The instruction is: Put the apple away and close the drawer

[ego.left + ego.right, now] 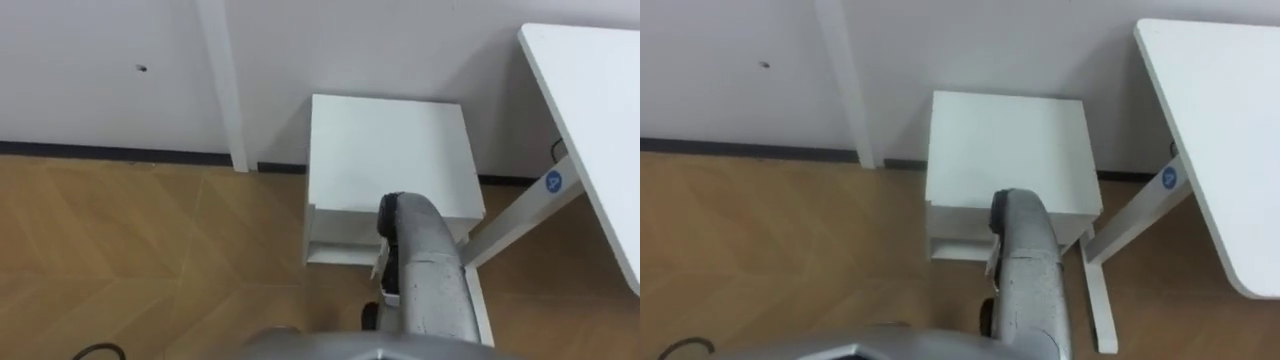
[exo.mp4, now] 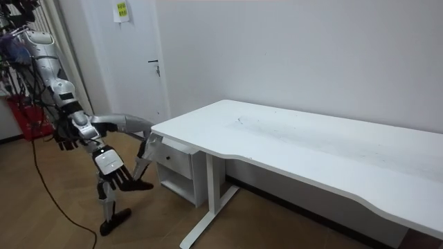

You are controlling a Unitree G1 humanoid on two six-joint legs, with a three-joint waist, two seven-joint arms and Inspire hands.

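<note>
Parquet (image 1: pixel 130 260) spreads over the left of the eye views, up to a dark skirting along the white wall (image 1: pixel 90 60). A white upright strip (image 1: pixel 225 80) runs down the wall just left of the cabinet (image 1: pixel 385 150), a low white box that stands against the wall. The drawer (image 1: pixel 345 225) sits right under the cabinet's top. Only its front edge is visible, so its inside, and any apple in it, is hidden. Whether it is pushed fully in is hard to judge. Below it the edge of a lower shelf (image 1: pixel 335 255) juts out. The robot's right arm comes in from the lower edge and covers the drawer's right part. The right hand (image 1: pixel 388 292) sits under that arm, before the cabinet's front. Just a dark sliver peeks out, and its fingers are fully open. Right of the cabinet a slanted white leg (image 1: pixel 520 215) carries the desk (image 1: pixel 600 120), which is cut off by the frame. In the room view the robot stands at the left, facing the cabinet tucked under the desk's end. Its left hand (image 2: pixel 66 138) hangs beside its hip, too small to read the fingers.
</note>
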